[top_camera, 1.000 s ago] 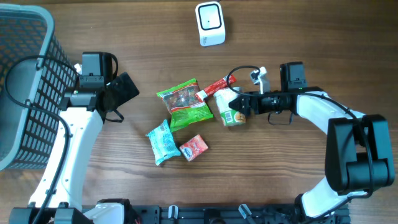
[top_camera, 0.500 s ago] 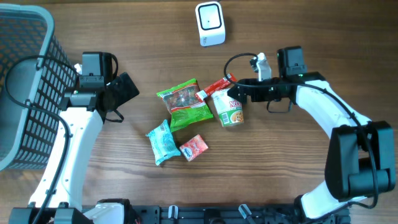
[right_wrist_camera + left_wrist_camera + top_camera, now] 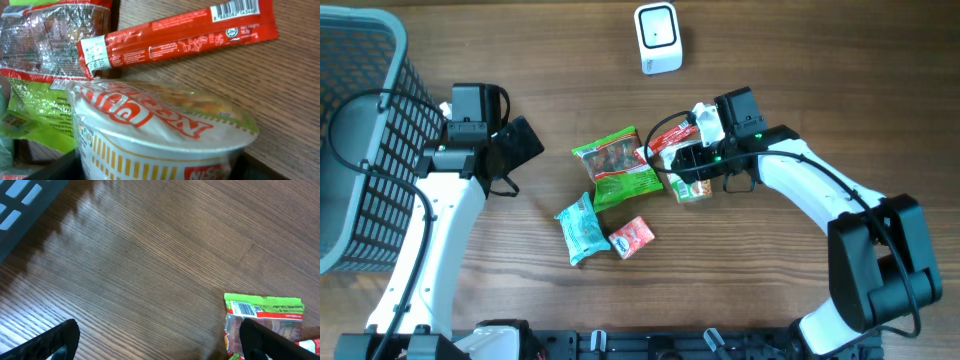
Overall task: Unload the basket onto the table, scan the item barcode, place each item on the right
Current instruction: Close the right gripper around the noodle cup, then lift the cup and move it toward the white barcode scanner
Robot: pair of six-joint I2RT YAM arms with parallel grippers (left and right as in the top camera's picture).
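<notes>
A noodle cup [image 3: 694, 186] with a white, orange and green lid stands at the table's centre; in the right wrist view the cup [image 3: 160, 125] fills the space between my fingers. My right gripper [image 3: 692, 168] [image 3: 155, 169] reaches over it from the right, shut on its sides. The white barcode scanner [image 3: 657, 38] sits at the far edge, well apart from the cup. My left gripper [image 3: 520, 146] [image 3: 157, 342] hovers open over bare wood at the left, holding nothing.
A green snack packet [image 3: 616, 166] [image 3: 35, 95] and a red stick pack [image 3: 670, 138] [image 3: 190, 31] lie against the cup's left and far sides. A teal packet [image 3: 582, 228] and a small red packet [image 3: 632, 237] lie nearer the front. A grey wire basket [image 3: 360, 150] stands at the left.
The right gripper kept hold of the cup, swung left and turned and tilted it. The left arm has not moved.
</notes>
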